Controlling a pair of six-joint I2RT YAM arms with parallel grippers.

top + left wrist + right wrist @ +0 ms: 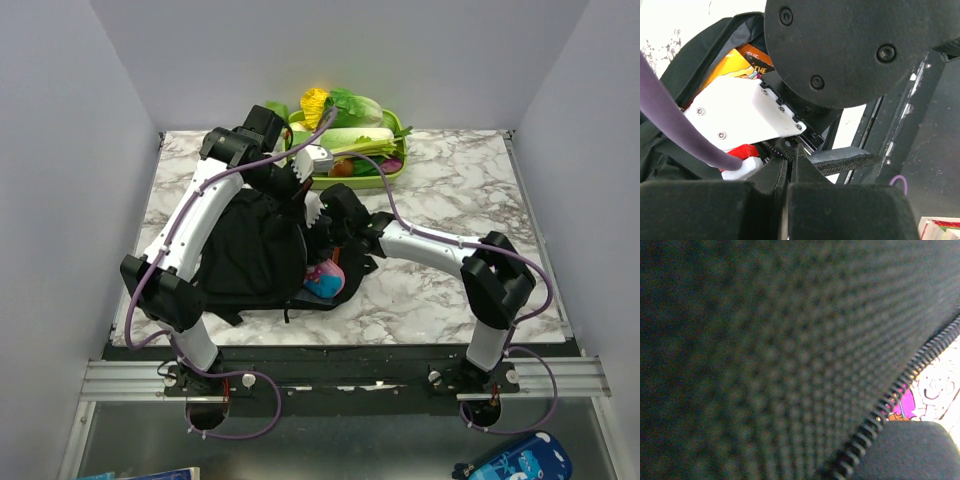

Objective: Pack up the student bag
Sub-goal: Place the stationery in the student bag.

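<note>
The student bag (245, 255) is a black backpack lying on the left half of the table, its zipped mouth held open. In the left wrist view an orange and yellow book (735, 65) shows inside against the grey lining. My left gripper (790, 152) is shut on the bag's zip edge beside a black strap (850, 162); from above the left gripper (305, 195) is at the bag's far right rim. My right gripper (322, 225) reaches into the mouth. Black fabric (765, 350) fills the right wrist view, with zip teeth (890, 405) and a cartoon cover (940, 387); its jaws are hidden.
A pink and blue pencil case (326, 280) lies at the bag's near right corner. A green tray (400, 165) of toy vegetables stands at the back. The marble table (450, 190) stretches to the right. Another blue case (510, 462) lies below the table's front edge.
</note>
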